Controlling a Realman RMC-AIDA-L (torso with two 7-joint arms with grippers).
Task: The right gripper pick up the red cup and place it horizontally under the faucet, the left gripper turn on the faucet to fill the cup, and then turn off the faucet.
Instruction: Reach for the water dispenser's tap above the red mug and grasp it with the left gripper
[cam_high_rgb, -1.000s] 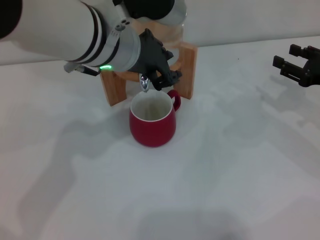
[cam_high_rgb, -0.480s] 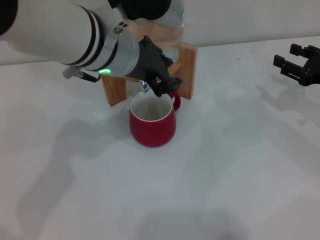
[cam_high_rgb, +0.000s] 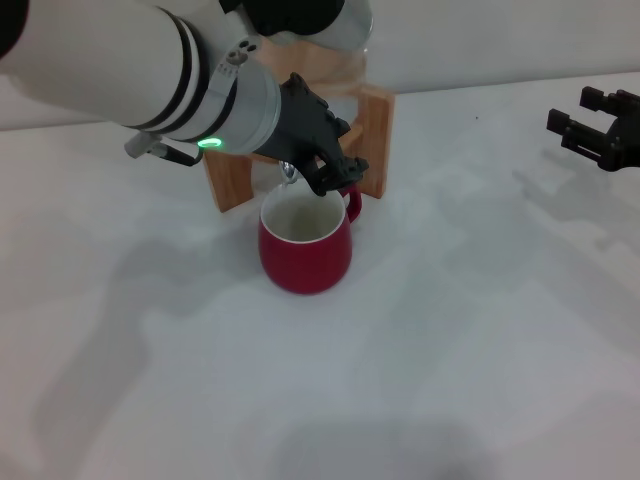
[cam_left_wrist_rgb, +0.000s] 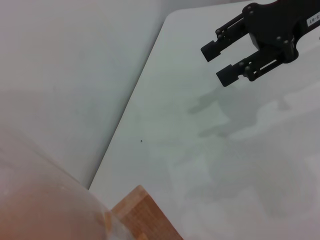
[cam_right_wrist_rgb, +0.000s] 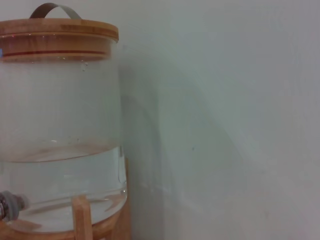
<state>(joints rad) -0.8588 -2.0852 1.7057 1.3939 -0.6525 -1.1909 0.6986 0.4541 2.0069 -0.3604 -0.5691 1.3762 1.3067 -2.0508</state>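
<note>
I see my black left claw (cam_high_rgb: 325, 165) right at the small shiny chrome faucet (cam_high_rgb: 289, 172), its grip unclear to me, directly above the squat dark red cup (cam_high_rgb: 304, 244).

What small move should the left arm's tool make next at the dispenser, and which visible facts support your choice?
Probably work the faucet lever: the left tool sits right at it, and the red cup stands upright directly beneath the spout, inside still looking white and dry. The right tool is parked, open, far off on the robot's right.
</note>
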